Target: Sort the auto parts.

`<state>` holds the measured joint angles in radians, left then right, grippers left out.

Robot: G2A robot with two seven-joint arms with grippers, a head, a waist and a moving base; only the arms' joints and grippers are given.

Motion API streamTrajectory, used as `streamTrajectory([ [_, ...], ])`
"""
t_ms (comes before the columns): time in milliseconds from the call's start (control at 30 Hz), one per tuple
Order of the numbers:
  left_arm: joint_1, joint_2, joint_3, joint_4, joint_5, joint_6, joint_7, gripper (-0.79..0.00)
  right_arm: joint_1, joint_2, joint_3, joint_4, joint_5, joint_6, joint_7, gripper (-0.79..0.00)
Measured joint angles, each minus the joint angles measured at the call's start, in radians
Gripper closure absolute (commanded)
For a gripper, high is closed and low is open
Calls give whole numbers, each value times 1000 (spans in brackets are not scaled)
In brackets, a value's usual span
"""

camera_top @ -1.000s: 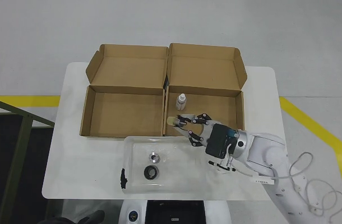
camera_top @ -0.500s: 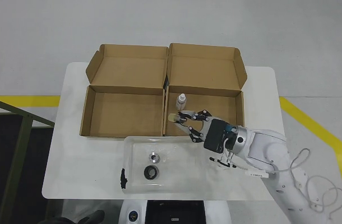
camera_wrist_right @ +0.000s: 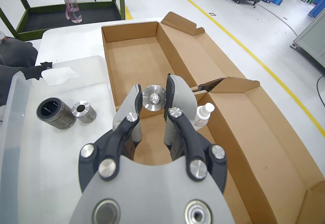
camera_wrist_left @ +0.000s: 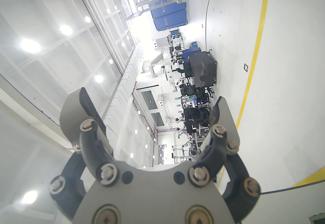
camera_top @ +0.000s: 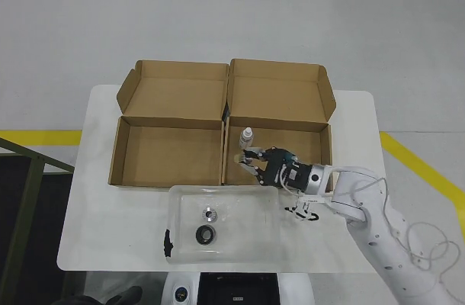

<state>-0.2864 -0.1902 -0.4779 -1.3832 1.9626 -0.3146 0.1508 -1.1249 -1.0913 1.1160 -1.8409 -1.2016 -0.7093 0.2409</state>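
The metal disc (camera_wrist_right: pixel 154 100) (camera_top: pixel 242 158), a round silver part with a raised hub at its centre, is clamped by its rim between the two fingers (camera_wrist_right: pixel 176 91) of the right gripper (camera_wrist_right: pixel 153 94) (camera_top: pixel 250 162). The disc is held above the floor of the right cardboard box (camera_top: pixel 297 146) (camera_wrist_right: pixel 254 138), near the box's left wall and its front corner.

A white bottle (camera_top: pixel 247 138) (camera_wrist_right: pixel 203 114) stands upright in the same box, just beside the gripper on the side toward the box's open lid.

The left cardboard box (camera_top: pixel 171 156) (camera_wrist_right: pixel 134 57) adjoins the right box, with its lid folded back.

A clear plastic bin (camera_top: pixel 174 200) (camera_wrist_right: pixel 63 67) sits on the bench (camera_top: pixel 103 213) in front of both boxes. It holds two parts close together: a dark cylindrical bearing (camera_top: pixel 206 235) (camera_wrist_right: pixel 54 113) and a smaller silver cylinder (camera_top: pixel 209 213) (camera_wrist_right: pixel 83 111) with a bore in its top face.

The left gripper (camera_wrist_left: pixel 152 113) points out at the hall; its fingers are spread apart and grip nothing.
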Motion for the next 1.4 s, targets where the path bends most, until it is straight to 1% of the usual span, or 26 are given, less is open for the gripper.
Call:
streamTrajectory([
  [233, 0, 0, 0, 0, 0, 0, 0, -785, 61, -11, -40, 131, 17, 17, 53, 0],
  [433, 0, 0, 0, 0, 0, 0, 0, -785, 110, -19, -52, 235, 26, 33, 76, 0],
  [733, 0, 0, 0, 0, 0, 0, 0, -785, 191, -28, -71, 352, -7, 53, 138, 0],
  [933, 0, 0, 0, 0, 0, 0, 0, -785, 242, -38, -97, 405, -43, 80, 156, 0],
  [1067, 0, 0, 0, 0, 0, 0, 0, -785, 260, -44, -119, 425, -60, 87, 164, -52],
  [1267, 0, 0, 0, 0, 0, 0, 0, -785, 272, -53, -145, 453, -73, 98, 159, -92],
  [1367, 0, 0, 0, 0, 0, 0, 0, -785, 280, -58, -153, 467, -74, 101, 153, -145],
  [1400, 0, 0, 0, 0, 0, 0, 0, -785, 282, -59, -156, 471, -74, 103, 150, -188],
])
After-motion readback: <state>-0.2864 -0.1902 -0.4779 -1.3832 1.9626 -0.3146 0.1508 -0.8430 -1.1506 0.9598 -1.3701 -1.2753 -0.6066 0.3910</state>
